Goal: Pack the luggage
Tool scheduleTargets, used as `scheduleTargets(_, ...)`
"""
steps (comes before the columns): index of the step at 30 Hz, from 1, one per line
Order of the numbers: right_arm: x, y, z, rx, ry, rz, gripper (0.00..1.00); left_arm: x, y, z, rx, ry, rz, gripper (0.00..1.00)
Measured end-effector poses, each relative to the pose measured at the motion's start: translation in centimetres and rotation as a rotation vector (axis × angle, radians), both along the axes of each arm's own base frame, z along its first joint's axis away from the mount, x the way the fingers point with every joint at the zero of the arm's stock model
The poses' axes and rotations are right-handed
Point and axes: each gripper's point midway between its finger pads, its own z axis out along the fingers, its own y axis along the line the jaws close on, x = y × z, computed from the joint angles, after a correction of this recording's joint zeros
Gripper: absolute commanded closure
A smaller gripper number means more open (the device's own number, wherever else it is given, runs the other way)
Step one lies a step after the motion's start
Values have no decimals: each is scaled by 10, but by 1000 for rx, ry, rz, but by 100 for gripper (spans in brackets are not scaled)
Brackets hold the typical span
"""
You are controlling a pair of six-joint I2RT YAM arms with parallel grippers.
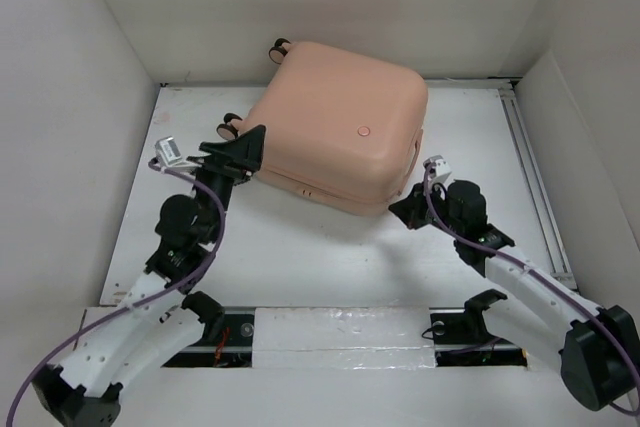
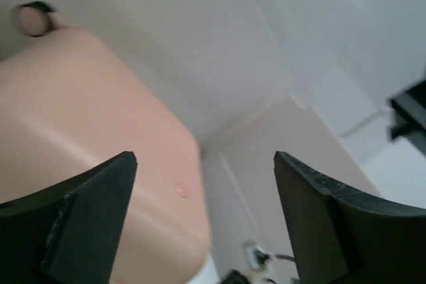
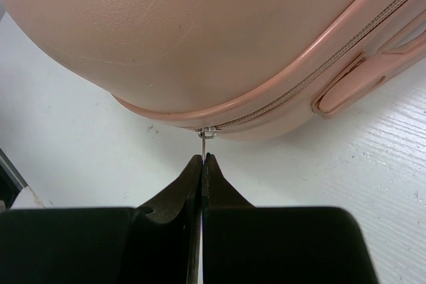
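The pale salmon-pink luggage (image 1: 340, 122) lies flat and closed at the back middle of the table, its wheels (image 1: 279, 46) at the far left. My right gripper (image 3: 202, 159) is shut on the thin metal zipper pull (image 3: 202, 143) at the case's near right corner; the slider (image 3: 209, 132) sits on the zip line. In the top view this gripper (image 1: 404, 209) is at that corner. My left gripper (image 1: 252, 142) is open, in the air above the case's near left corner. In the left wrist view the shell (image 2: 86, 138) fills the left behind its fingers (image 2: 100, 191).
White walls enclose the table on three sides. A metal rail (image 1: 532, 177) runs along the right edge. A pink carry handle (image 3: 349, 84) sits on the case's side near the zip. Black mounts and cables (image 1: 340, 332) line the near edge.
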Motion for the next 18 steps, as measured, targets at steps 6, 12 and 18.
scheduleTargets(6,-1,2,2,-10,-12,-9,100,91,35,-111,145,331,234,0)
scheduleTargets(12,-3,0,7,-13,-32,-19,100,128,130,-191,54,563,407,0)
scheduleTargets(18,-3,0,7,-20,-36,-21,100,143,126,-180,-37,520,351,0)
